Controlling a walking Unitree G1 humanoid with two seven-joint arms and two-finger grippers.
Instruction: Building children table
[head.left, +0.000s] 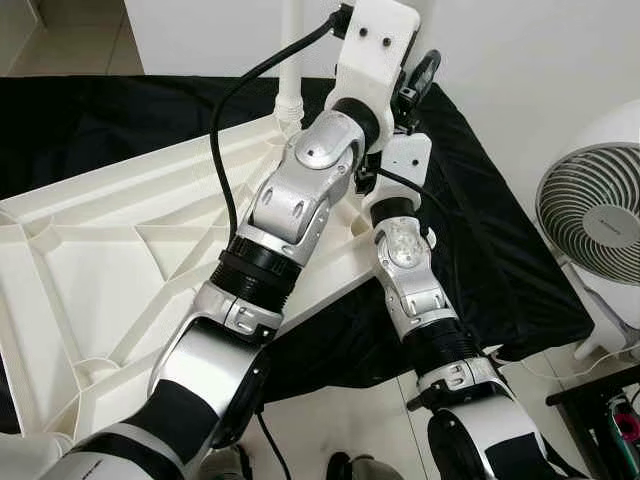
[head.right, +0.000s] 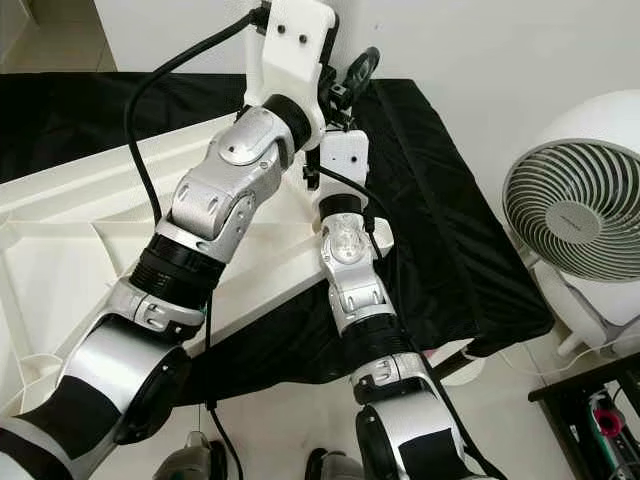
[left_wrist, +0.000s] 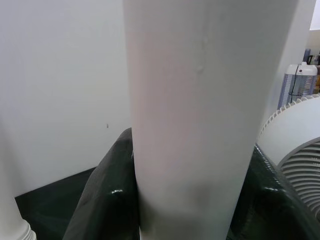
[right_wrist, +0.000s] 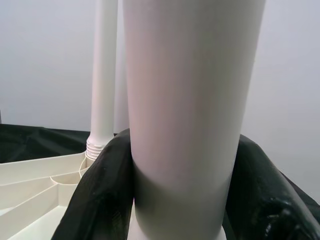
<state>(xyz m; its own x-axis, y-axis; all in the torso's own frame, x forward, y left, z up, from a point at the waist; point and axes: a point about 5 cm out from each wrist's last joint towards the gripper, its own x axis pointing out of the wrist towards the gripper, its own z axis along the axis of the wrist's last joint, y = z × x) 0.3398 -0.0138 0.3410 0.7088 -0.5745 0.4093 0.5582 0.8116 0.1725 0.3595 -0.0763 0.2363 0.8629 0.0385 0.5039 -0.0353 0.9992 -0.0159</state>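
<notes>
The white plastic tabletop lies upside down on a surface draped in black cloth, its ribbed underside facing up, the moulded ribs forming shallow triangular cells; the plastic looks smooth and faintly glossy. At its right-hand corner both silver arms reach forward together. The left gripper clasps a smooth white cylindrical table leg, its shiny black fingers pressed against either side of the tube; the right gripper grips the same kind of white tube lower down, fingers wrapped snugly around it. Beside it a second leg stands upright, its threaded collar seated in a socket of the tabletop. A round white fan with a grey ribbed grille stands on the floor to the right, just beside the cloth's edge.
</notes>
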